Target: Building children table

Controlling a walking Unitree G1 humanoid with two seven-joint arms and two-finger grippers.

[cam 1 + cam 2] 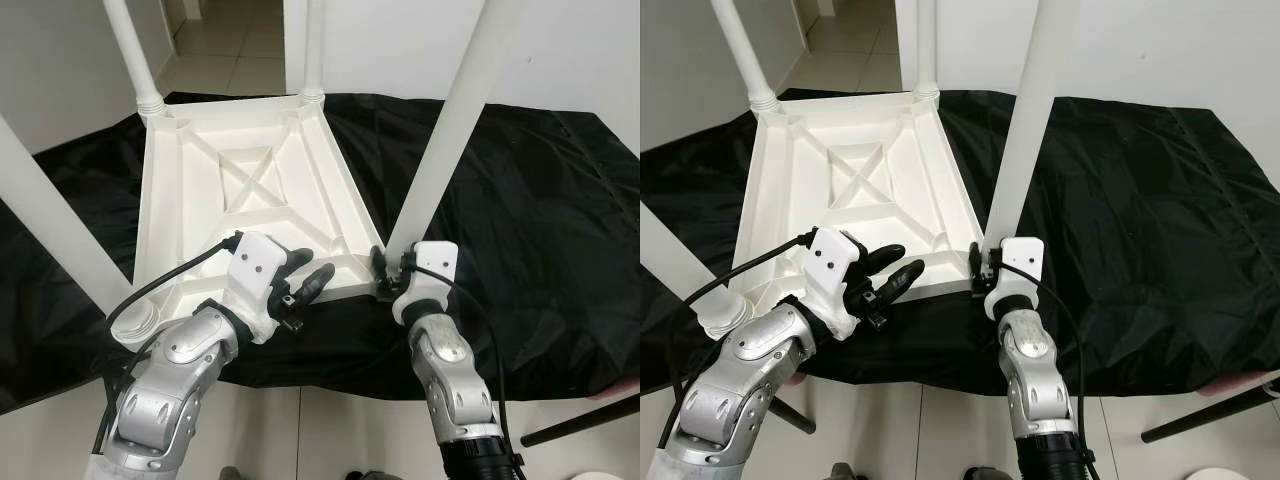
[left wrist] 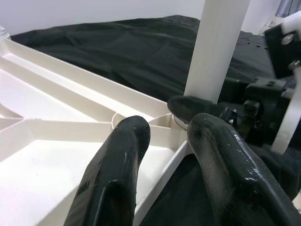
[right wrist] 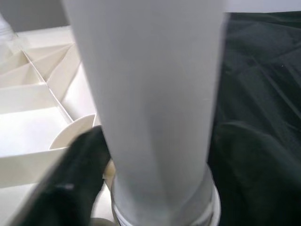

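One leg is squeezed low down by the right gripper, the left gripper hovers spread apart over the tabletop, so a crooked twist could jam it.

All four table legs run past the frame's edges.

Silver jointed arms w/ black cables, white screwed wrist blocks, left claw & right claw w/ black fingers.

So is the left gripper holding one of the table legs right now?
No, the left gripper hovers open over the tabletop's near edge, gripping nothing.
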